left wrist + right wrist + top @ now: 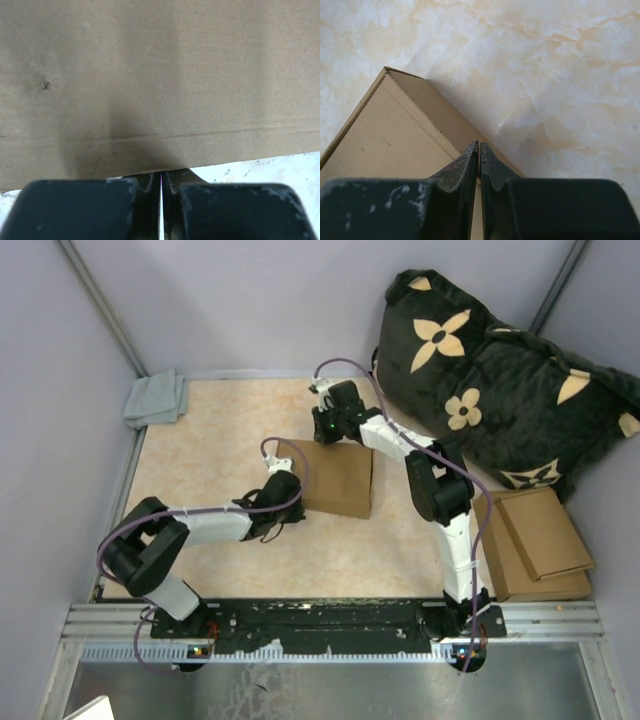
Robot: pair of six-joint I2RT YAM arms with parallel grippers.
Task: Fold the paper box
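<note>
Surface: pale marbled tabletop (220, 430), with lilac-grey walls (250, 300) closing it in on three sides.
Clutter: grey cloth (155, 398) in the far left corner, black flowered cushion (500, 390) slumped far right, spare cardboard (540, 535) lying flat at the right edge.
Left gripper (161, 176): fingers pressed together with only a hairline slit showing, tips right up against the box's front edge.
Right gripper (479, 150): pinched closed too, tips meeting on the box's far rim, close to a corner.
Paper box (340, 480): mid-table, folded into a squat brown block, sitting between the two grippers, with the left one at its front side and the right one at its far side.
</note>
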